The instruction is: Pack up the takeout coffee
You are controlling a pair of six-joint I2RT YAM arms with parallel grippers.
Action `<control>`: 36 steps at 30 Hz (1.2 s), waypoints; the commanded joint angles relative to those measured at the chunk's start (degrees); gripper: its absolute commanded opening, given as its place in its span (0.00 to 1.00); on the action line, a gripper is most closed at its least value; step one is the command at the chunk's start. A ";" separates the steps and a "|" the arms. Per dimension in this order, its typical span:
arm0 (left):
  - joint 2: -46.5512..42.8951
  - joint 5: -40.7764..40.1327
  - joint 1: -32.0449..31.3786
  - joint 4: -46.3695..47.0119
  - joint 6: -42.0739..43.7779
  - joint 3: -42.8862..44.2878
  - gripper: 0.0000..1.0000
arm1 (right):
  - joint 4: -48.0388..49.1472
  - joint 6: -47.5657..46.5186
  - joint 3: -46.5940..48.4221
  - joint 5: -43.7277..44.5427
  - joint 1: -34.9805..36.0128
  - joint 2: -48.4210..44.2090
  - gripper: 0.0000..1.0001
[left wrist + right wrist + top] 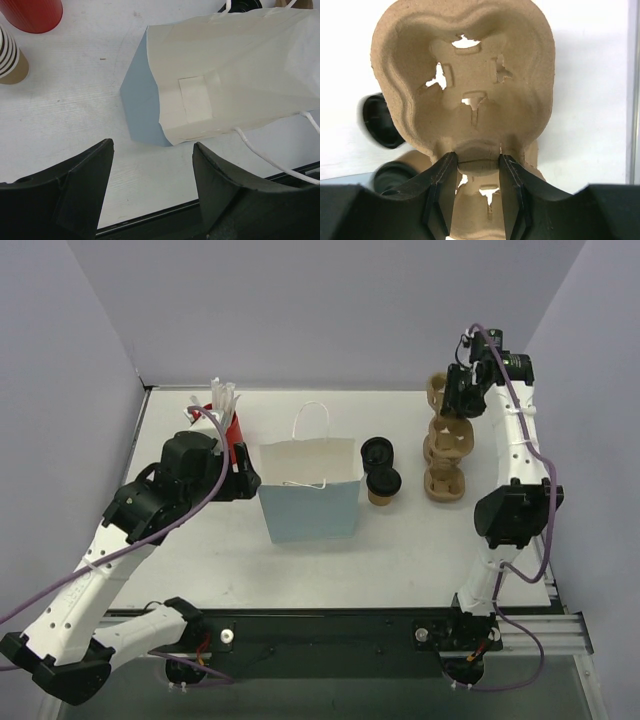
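Note:
Two takeout coffees, tan-brown cups with black lids (383,484) (377,451), stand just right of an upright pale-blue paper bag (310,495) with white handles. In the right wrist view both lids show blurred at the left (380,122) (394,174). My right gripper (462,392) is at the far right, shut on the middle ridge of a brown pulp cup carrier (465,75), held above the table. My left gripper (243,476) is open and empty at the bag's left edge; the left wrist view shows it (152,150) before the bag's open mouth (235,75).
More pulp carriers (445,455) lie on the table under my right gripper. A red cup (225,425) (32,12) with white sticks and a stack of paper cups (10,60) stand at the back left. Walls close in on the left, back and right.

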 commanded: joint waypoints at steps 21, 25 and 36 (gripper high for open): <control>4.48 -1.22 3.04 3.87 -8.24 1.40 0.57 | 21.06 -13.17 -1.68 -26.33 36.37 -20.65 0.31; 3.59 1.14 3.83 7.11 -8.69 -1.32 0.55 | 21.50 -15.89 -5.64 -29.14 36.63 -21.01 0.31; 2.45 3.79 4.45 15.29 -9.21 -5.46 0.19 | 20.71 -22.48 -13.55 -30.48 38.21 -23.02 0.31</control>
